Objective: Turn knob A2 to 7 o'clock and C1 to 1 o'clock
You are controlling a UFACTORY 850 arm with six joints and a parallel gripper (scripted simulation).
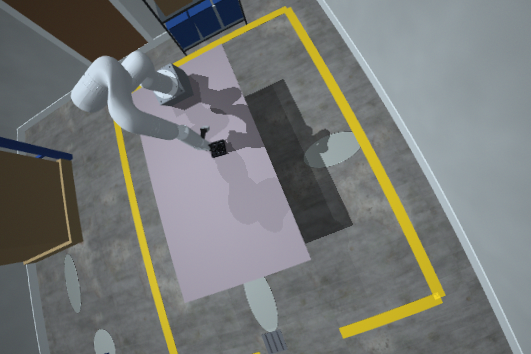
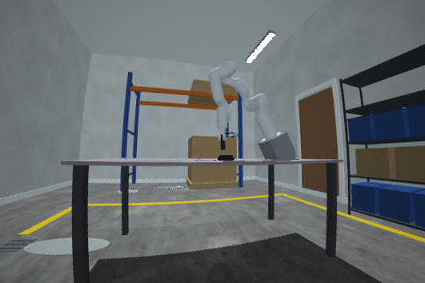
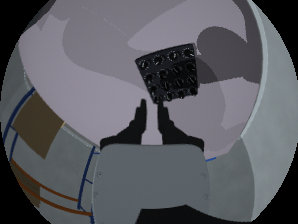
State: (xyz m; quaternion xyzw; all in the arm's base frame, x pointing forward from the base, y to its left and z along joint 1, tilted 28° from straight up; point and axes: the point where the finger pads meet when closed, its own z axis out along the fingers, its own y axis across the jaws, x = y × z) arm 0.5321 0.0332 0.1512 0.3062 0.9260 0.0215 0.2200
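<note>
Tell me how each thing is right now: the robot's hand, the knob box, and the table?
Hand: nearly shut, holding nothing, hanging above the knob box without touching it.
Knob box: standing flat on the table, untouched; knob positions too small to read.
Table: standing level on its legs, carrying the box.

Blue shelf rack, cardboard box, brown door.
</note>
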